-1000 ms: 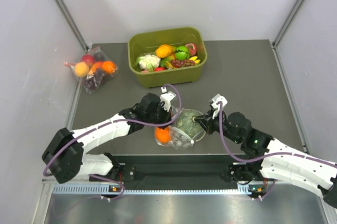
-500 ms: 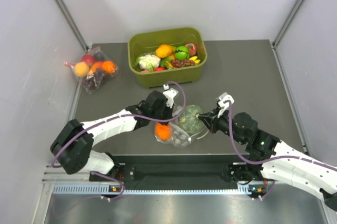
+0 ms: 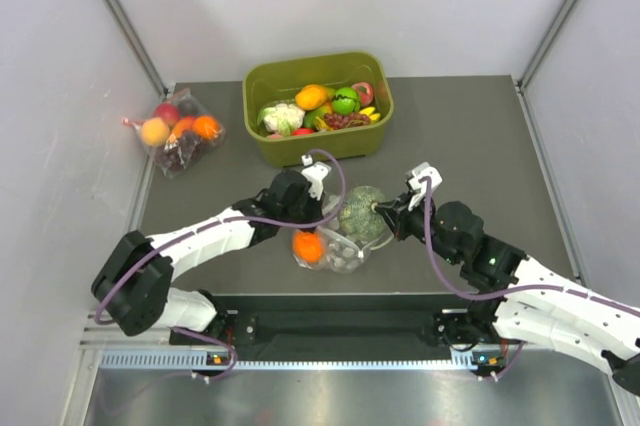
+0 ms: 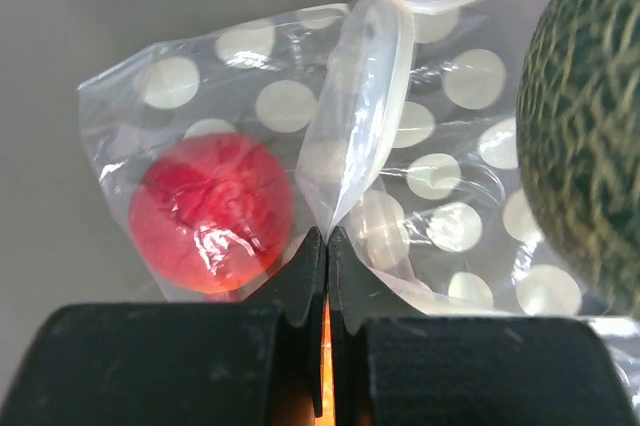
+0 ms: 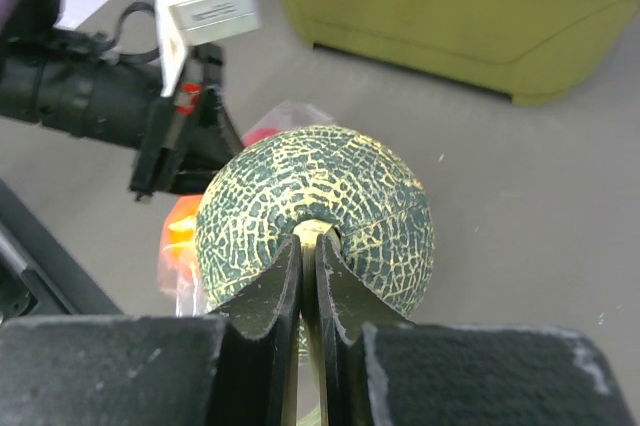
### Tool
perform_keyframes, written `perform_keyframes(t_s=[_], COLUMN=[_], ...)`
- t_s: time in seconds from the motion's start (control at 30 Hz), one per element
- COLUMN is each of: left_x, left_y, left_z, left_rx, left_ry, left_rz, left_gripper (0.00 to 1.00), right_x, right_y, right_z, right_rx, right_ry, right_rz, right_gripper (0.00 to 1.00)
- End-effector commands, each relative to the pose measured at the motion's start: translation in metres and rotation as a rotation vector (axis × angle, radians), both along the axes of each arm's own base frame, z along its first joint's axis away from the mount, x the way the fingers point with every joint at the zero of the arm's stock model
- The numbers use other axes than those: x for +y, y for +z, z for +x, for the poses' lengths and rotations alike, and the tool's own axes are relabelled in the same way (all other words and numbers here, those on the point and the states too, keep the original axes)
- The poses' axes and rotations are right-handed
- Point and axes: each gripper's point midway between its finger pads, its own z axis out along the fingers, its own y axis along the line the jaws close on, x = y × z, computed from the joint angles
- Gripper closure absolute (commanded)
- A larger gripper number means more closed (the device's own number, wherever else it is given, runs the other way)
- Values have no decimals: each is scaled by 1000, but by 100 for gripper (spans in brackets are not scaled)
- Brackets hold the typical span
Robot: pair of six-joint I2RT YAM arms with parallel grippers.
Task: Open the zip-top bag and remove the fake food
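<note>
Netted pumpkin (image 3: 362,214) higher, beside dotted bag (image 3: 338,256)

Straight out beyond your left gripper (image 3: 322,208) sits the green tub (image 3: 316,147) on the dark table (image 3: 470,126), packed with toys. There's a white cauliflower (image 3: 283,117) at its left end, a bright green apple (image 3: 346,101) further right, and a yellow-orange fruit (image 3: 312,96) between them. Well off to that gripper's left, a small clear bag (image 3: 180,134) of fruit lies by the wall.

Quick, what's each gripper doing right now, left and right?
Left gripper: closed, pinching a fold of the dotted bag.
Right gripper: closed, holding the green pumpkin by its stem.
</note>
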Motion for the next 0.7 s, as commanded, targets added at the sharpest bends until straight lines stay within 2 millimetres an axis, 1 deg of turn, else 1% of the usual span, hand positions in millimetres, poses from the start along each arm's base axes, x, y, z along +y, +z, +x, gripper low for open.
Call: perform_keyframes(t_s=[0.0, 0.03, 0.07, 0.1, 0.17, 0.2, 0.23, 0.27, 0.3, 0.33, 0.37, 0.4, 0.43, 0.47, 0.5, 0.53, 0.57, 0.6, 0.63, 0.67], left_x=[0, 0, 2, 3, 5, 6, 7, 8, 9, 10, 12, 12, 13, 13, 13, 12, 12, 11, 12, 13], left_y=[24, 28, 26, 25, 24, 23, 21, 22, 22, 23, 23, 24, 25, 26, 29, 32, 33, 38, 40, 40], left_z=[6, 5, 3, 2, 1, 0, -2, -2, -2, -4, -4, -4, -6, -6, -8, -8, -11, -12, -12, -14], left_rx=[-66, -74, -69, -68, -70, -67, -62, -63, -65, -69, -70, -73, -72, -71, -71, -73, -66, -76, -78, -76], left_ry=[-1, -1, -2, -4, 0, -1, -2, -2, 1, 2, 5, 5, 4, 4, 0, -5, -13, -13, -12, -14], left_rz=[-85, -93, -90, -89, -88, -87, -82, -83, -84, -86, -85, -87, -88, -87, -96, -103, -107, -119, -123, -124], left_gripper=[100, 100, 100, 100, 100, 100, 100, 100, 100, 100, 100, 100, 100, 100, 100, 100, 100, 100, 100, 100], right_x=[1, 1, 1, 1, 2, 1, 0, -2, -3, -7, -9, -8, -13, -16, -12, -14, -15, -12, -11, -9], right_y=[63, 63, 73, 78, 80, 89, 92, 105, 110, 113, 129, 135, 134, 149, 153, 150, 163, 154, 156, 170], right_z=[16, 21, 24, 27, 39, 46, 51, 56, 60, 72, 78, 82, 98, 106, 110, 126, 134, 148, 156, 163], right_rx=[-121, -121, -139, -145, -151, -163, -167, -190, -198, -202, -223, -231, -222, -240, -245, -238, -254, -232, -233, -255], right_ry=[-40, -50, -56, -60, -69, -77, -80, -87, -92, -102, -107, -88, -112, -124, -92, -107, -105, -98, -93, -89], right_rz=[110, 104, 109, 112, 95, 103, 103, 115, 117, 112, 132, 140, 130, 143, 147, 137, 149, 133, 130, 140], right_gripper=[100, 100, 100, 100, 100, 100, 100, 100, 100, 100, 100, 100, 100, 100, 100, 100, 100, 100, 100, 100])
